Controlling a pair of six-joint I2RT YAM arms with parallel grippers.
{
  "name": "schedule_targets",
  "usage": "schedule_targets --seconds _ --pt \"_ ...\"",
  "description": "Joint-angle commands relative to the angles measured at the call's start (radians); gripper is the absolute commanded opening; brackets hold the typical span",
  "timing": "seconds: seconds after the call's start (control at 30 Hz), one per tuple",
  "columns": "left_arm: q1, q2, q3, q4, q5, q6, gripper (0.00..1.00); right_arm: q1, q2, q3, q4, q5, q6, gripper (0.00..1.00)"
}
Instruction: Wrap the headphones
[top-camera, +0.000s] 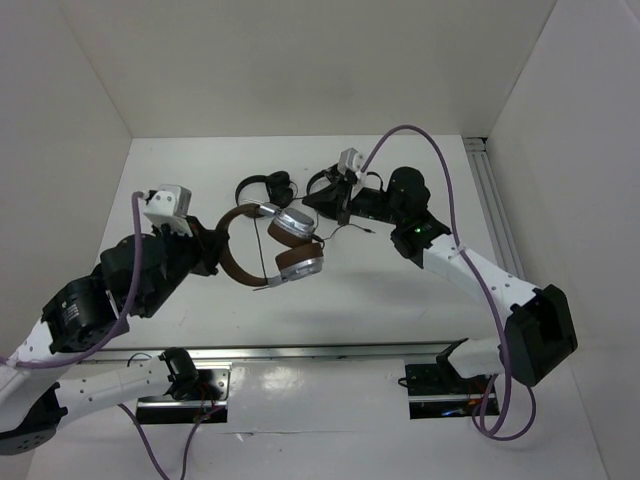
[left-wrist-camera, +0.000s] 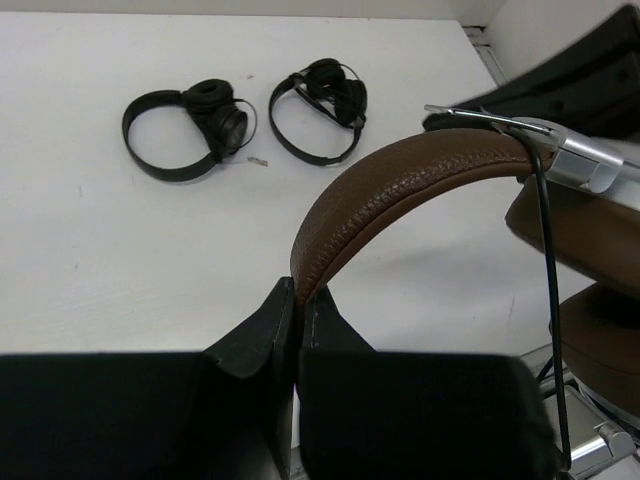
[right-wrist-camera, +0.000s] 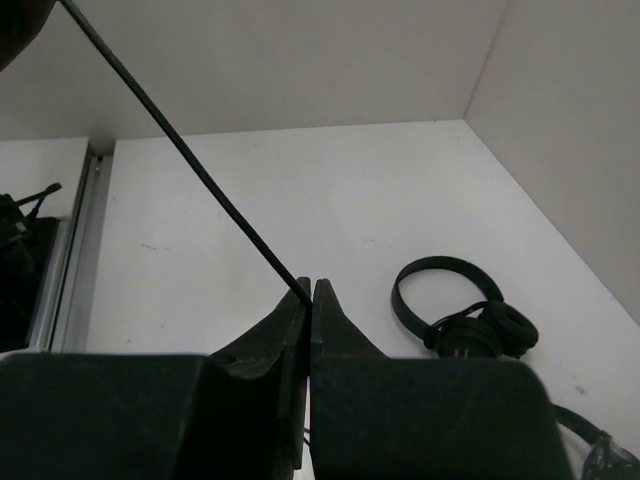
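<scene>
Clamping the headband (left-wrist-camera: 400, 175), the left gripper (left-wrist-camera: 297, 312) held the headphones (top-camera: 283, 245) above the middle of the table (top-camera: 400, 300), while the right gripper (right-wrist-camera: 308, 292) pinched their cable (right-wrist-camera: 195, 165) taut. A harder pull risked yanking the cable free or the headband loose.

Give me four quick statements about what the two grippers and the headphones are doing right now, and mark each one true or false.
1. The left gripper is shut on the brown headband of the headphones. True.
2. The right gripper stands open and empty. False: it is shut on the thin black cable.
3. Two all-black headphones lie on the table, and neither gripper holds them. True.
4. The earcups of the held headphones are black. False: they are shiny silver, with brown pads.
</scene>
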Motion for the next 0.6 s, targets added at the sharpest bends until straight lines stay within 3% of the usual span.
schedule_targets --seconds 0.0,0.17,0.4,0.57 --pt "-0.002 -0.040 0.098 0.041 -0.179 -0.177 0.00 -0.004 -0.019 -0.088 0.080 0.057 0.056 0.00" --pt "-0.002 -0.063 0.098 0.070 -0.179 -0.237 0.00 0.057 -0.048 -0.171 0.141 0.122 0.056 0.01" --pt "-0.002 -0.083 0.089 0.142 -0.184 -0.314 0.00 0.123 -0.010 -0.191 0.190 0.122 0.091 0.14" --pt "-0.002 -0.060 0.133 0.177 -0.228 -0.337 0.00 0.155 -0.001 -0.283 0.357 0.060 0.195 0.16"
